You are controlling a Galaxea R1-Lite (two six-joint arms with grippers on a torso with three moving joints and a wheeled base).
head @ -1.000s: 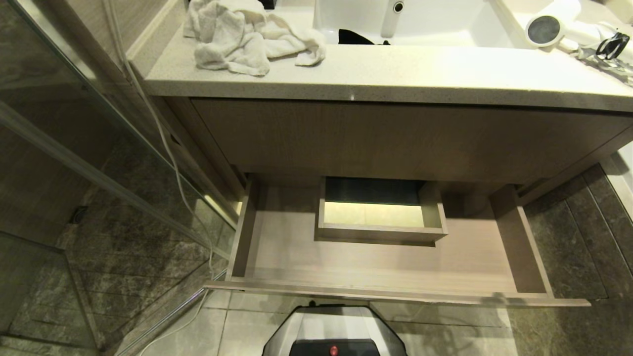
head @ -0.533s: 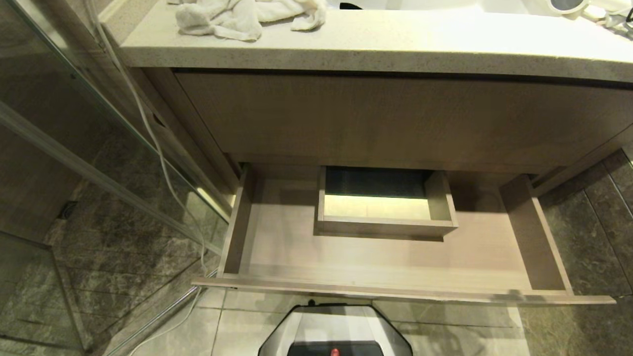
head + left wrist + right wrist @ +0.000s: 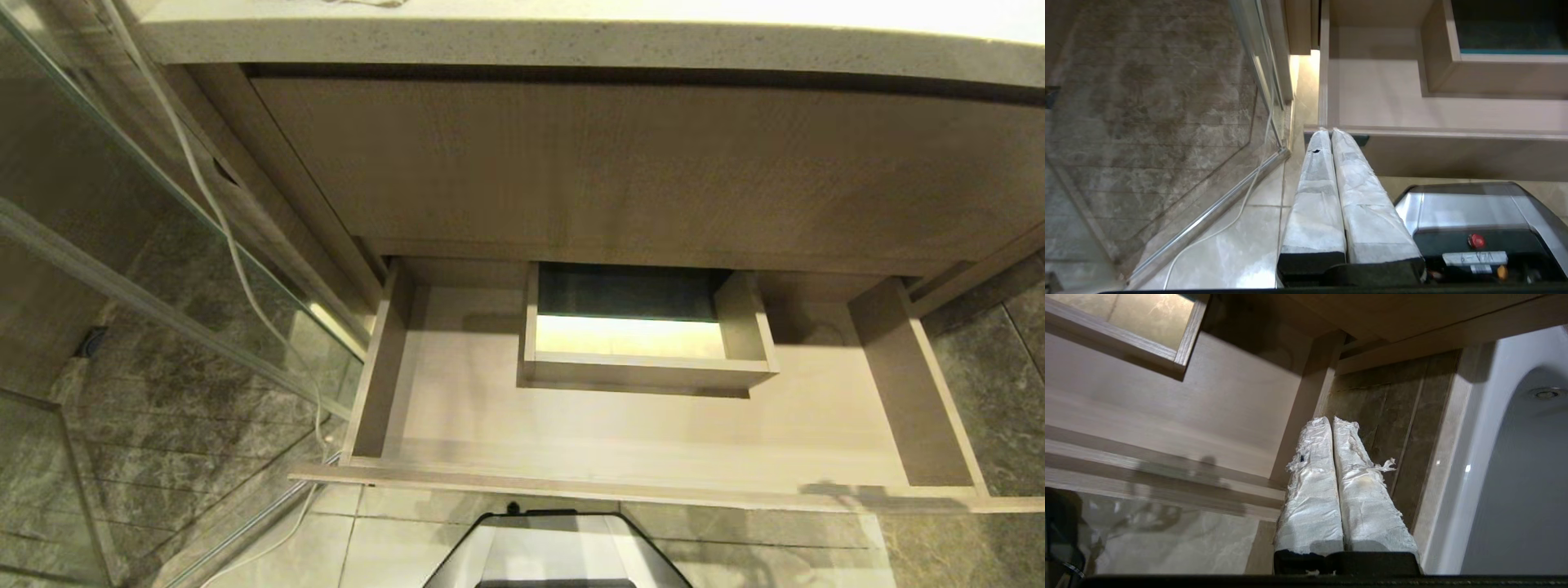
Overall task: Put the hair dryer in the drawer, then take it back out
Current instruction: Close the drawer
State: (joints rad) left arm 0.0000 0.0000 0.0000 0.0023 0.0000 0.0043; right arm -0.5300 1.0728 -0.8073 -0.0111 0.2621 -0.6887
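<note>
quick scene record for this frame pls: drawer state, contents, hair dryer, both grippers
drawer: pulled fully open under the vanity
drawer contents: nothing lying in it; only its boxed cutout at the back middle
hair dryer: not in any view
countertop: only its front edge shows, above the drawer
left gripper: shut, empty, tips at the drawer's front left corner
right gripper: shut, empty, near the drawer's right side wall
white cable: hanging down along the glass panel, left of the vanity
</note>
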